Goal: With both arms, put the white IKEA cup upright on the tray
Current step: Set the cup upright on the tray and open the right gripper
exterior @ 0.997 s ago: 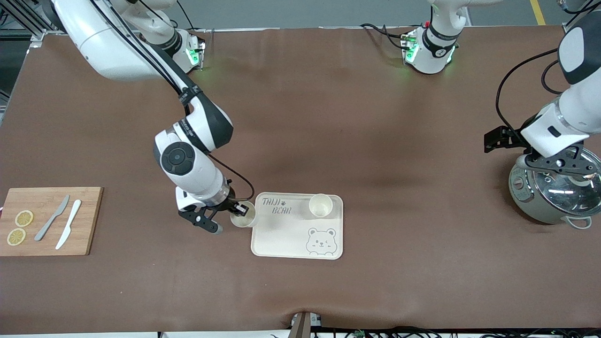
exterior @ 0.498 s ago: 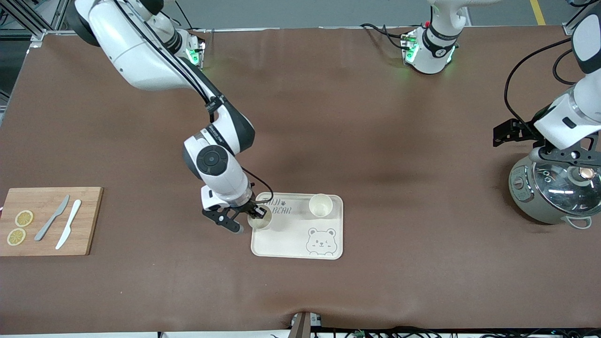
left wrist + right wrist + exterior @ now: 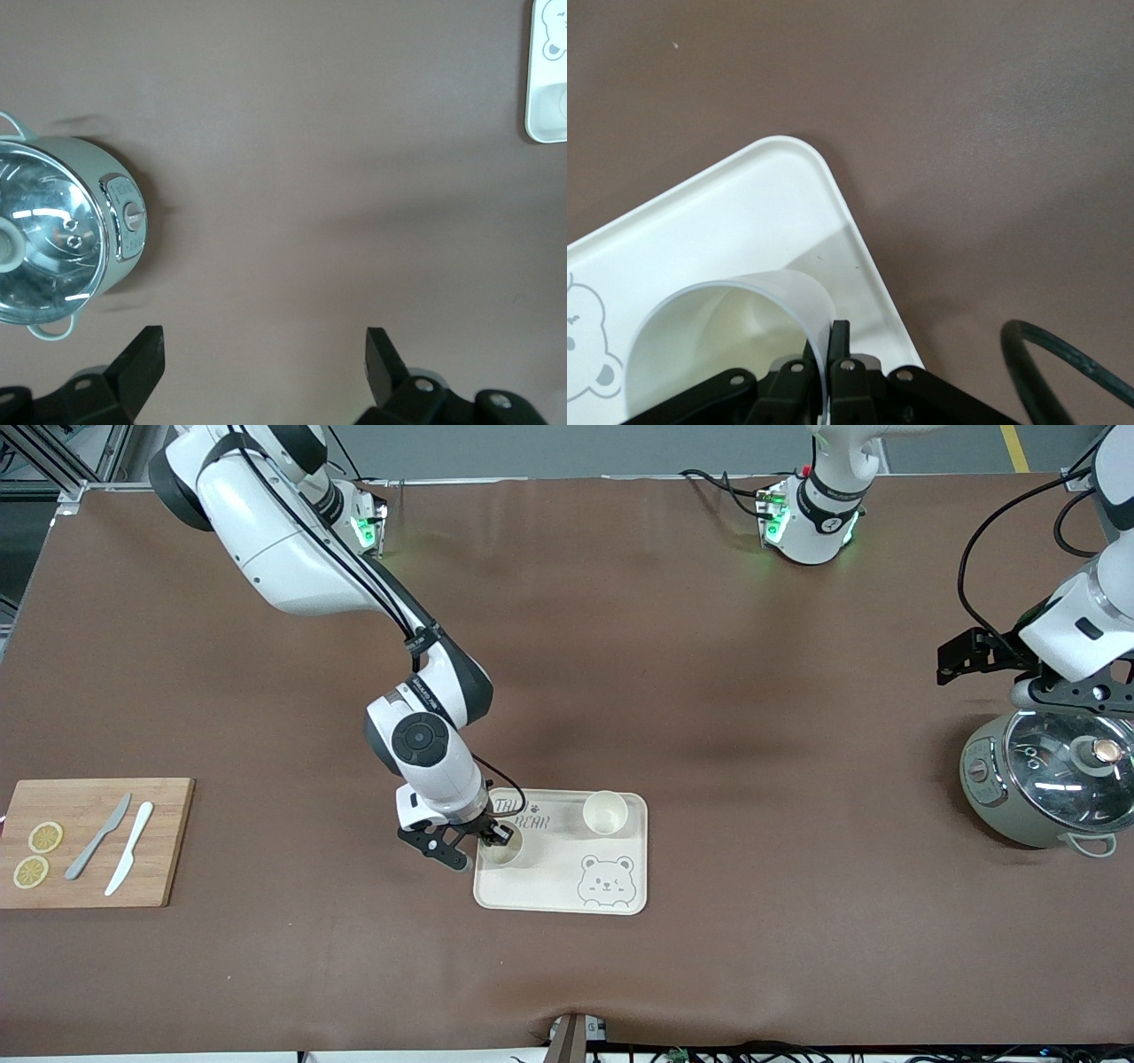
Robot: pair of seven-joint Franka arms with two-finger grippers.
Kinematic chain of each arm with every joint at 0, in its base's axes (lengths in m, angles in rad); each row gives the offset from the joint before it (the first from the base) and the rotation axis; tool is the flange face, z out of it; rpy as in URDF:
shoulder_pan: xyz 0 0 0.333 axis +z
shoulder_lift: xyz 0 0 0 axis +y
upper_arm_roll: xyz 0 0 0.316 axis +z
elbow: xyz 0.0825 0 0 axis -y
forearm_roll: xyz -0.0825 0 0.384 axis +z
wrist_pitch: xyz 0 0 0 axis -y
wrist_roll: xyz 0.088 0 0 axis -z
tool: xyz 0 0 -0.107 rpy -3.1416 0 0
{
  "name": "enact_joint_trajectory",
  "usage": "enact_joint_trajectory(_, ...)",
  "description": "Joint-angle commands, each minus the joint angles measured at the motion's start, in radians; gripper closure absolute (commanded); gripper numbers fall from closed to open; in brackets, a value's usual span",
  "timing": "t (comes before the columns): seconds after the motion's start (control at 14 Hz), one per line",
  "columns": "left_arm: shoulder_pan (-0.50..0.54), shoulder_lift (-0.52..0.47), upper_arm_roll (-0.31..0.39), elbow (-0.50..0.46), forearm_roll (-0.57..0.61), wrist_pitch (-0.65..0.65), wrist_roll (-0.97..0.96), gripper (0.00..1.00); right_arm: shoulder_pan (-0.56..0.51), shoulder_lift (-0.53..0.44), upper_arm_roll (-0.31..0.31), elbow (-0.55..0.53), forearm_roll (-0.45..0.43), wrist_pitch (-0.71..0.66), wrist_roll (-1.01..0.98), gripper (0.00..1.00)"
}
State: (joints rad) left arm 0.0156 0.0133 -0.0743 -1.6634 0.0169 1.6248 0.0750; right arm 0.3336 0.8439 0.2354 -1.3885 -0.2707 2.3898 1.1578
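The right gripper [image 3: 493, 839] is over the tray [image 3: 562, 887], at the tray's end toward the right arm's end of the bench [image 3: 620, 646], and it's clamped on the rim of a white cup [image 3: 501, 852]. In the right wrist view you can see it clearly: the fingers [image 3: 840, 347] pinch the cup's thin wall [image 3: 793, 301], one inside, one outside, with the cup mouth up and the tray's rounded corner [image 3: 799, 155] just beside it. Whether the cup's base is touching the tray surface, I can't tell.

A second white cup [image 3: 605, 811] stands upright on the tray, along the tray's edge farther from the front camera, beside the "TAIJI BEAR" lettering [image 3: 524, 817]. The bear face [image 3: 606, 880] sits at the tray's near corner toward the left arm's end.

The left gripper [image 3: 264, 365] waits with its jaws spread wide, holding nothing, hanging over the bench next to the pot with the glass lid [image 3: 1052, 788] near the bench's edge at the left arm's end.

At the other end of the bench, a wooden cutting board [image 3: 93, 841] carries two lemon slices [image 3: 37, 854], a grey knife [image 3: 97, 836] and a white knife [image 3: 129, 847].
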Motion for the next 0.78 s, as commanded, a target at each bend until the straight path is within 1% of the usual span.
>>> enact_joint_trajectory(0.0,-0.031,-0.023,0.024,-0.004,-0.02,-0.017,-0.032,0.0,0.03,0.023,-0.022,0.034,-0.028,0.005,0.03,1.0)
enact_joint_trajectory(0.14,-0.032,-0.021,0.019,-0.004,-0.02,-0.016,-0.041,0.0,0.036,0.029,-0.033,0.034,-0.028,0.012,0.03,1.0)
enact_joint_trajectory(0.5,-0.031,-0.024,0.018,0.008,-0.02,-0.016,-0.043,0.0,0.036,0.029,-0.034,0.032,-0.028,0.012,0.028,1.0)
enact_joint_trajectory(0.57,-0.031,-0.027,0.018,0.01,-0.02,-0.013,-0.044,0.0,0.036,0.029,-0.034,0.032,-0.028,0.012,0.025,0.68)
enact_joint_trajectory(0.64,-0.029,-0.029,0.018,0.016,-0.021,-0.01,-0.046,0.0,0.036,0.029,-0.036,0.032,-0.041,0.012,0.02,0.45)
enact_joint_trajectory(0.71,-0.029,-0.029,0.019,0.022,-0.026,-0.01,-0.058,0.0,0.038,0.029,-0.034,0.031,-0.07,0.012,0.022,0.0)
